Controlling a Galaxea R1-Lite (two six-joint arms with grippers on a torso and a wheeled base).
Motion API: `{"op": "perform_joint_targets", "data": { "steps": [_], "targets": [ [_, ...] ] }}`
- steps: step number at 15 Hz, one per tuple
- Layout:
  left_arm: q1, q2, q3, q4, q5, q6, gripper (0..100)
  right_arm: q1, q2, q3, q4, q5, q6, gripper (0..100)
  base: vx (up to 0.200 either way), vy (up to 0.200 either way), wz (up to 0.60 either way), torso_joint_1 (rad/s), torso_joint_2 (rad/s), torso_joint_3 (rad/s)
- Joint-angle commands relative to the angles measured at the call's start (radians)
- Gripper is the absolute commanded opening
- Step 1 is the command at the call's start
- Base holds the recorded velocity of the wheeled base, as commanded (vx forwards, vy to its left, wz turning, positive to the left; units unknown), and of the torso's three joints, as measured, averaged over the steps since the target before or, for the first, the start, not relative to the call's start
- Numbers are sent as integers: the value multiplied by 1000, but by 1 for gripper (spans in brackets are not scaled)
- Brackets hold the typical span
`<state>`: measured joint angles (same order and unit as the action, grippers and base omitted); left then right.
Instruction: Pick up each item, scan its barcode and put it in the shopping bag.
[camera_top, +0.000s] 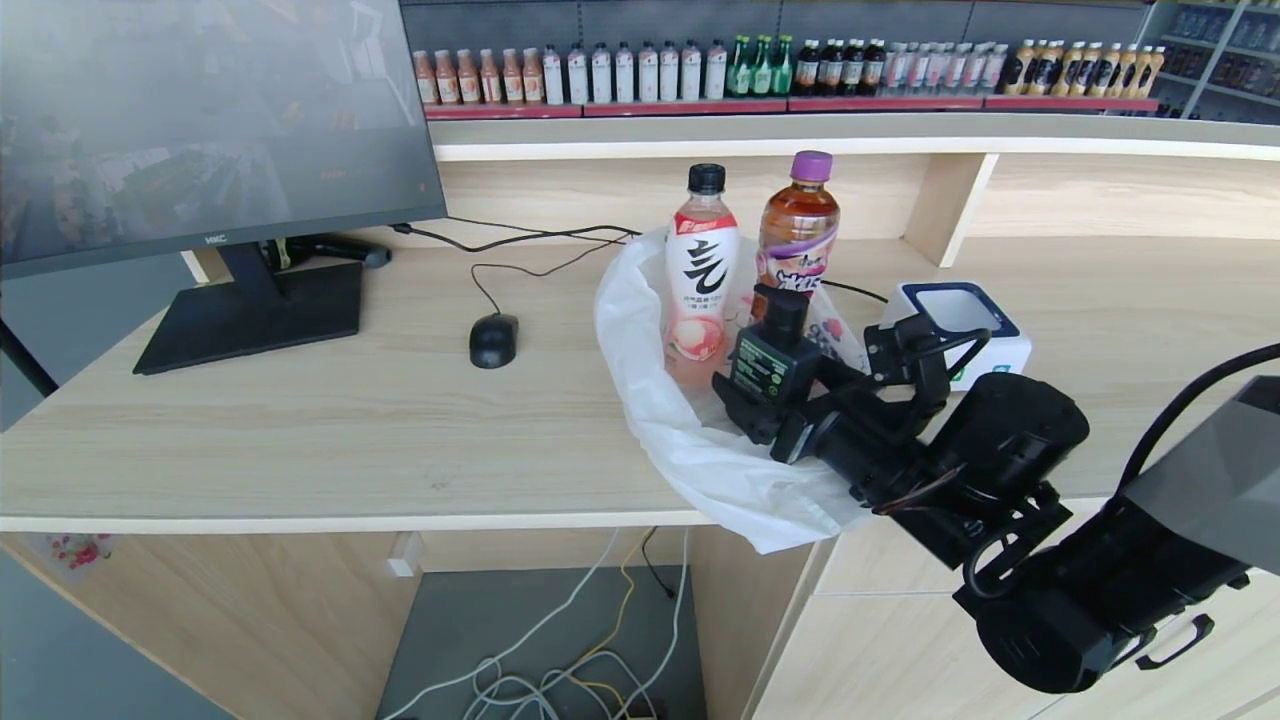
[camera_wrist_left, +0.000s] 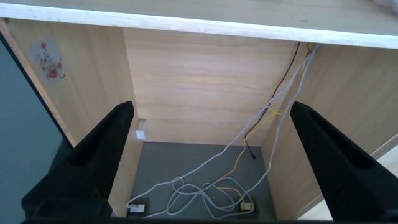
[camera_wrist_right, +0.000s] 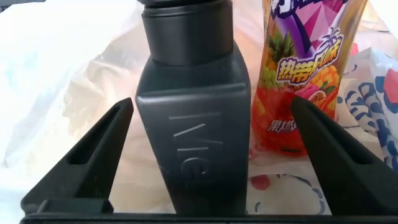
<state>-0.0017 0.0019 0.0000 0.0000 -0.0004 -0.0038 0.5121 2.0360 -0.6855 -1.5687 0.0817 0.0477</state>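
Where the dark bottle (camera_wrist_right: 196, 124) stands: upright in the shopping bag (camera_top: 690, 450), just beside the purple-capped bottle (camera_top: 798, 235).
Right claw (camera_wrist_right: 211, 109): open, fingers (camera_wrist_right: 87, 162) either side of the dark bottle, not touching.
Left claw (camera_wrist_left: 211, 109): open, below the worktop (camera_top: 300, 430), facing cables (camera_wrist_left: 205, 193).

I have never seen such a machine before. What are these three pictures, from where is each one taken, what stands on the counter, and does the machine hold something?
This is a robot with two arms, and each arm ends in a gripper, a claw with two fingers. The wide picture comes from a camera on its head, looking down on a shop counter. On it you see a monitor, a mouse, a white scanner box and a white shopping bag with a pink bottle and a purple-capped bottle inside. The other two pictures come from cameras on the wrists. The right gripper is open around a dark grey bottle at the bag, not squeezing it. The left gripper is open and empty, facing cables under the counter.
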Motion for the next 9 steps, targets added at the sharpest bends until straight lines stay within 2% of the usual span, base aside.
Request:
{"op": "perform_joint_targets", "data": {
  "steps": [1, 6, 9],
  "targets": [
    [0, 0, 0, 0, 0, -1, 100, 2, -34, 17, -2, 1, 1, 100, 0, 0, 0, 0, 0, 0],
    [0, 0, 0, 0, -1, -1, 100, 2, -157, 121, -2, 1, 1, 100, 0, 0, 0, 0, 0, 0],
    [0, 0, 0, 0, -1, -1, 100, 0, -280, 241, -2, 1, -2, 100, 0, 0, 0, 0, 0, 0]
  ]
}}
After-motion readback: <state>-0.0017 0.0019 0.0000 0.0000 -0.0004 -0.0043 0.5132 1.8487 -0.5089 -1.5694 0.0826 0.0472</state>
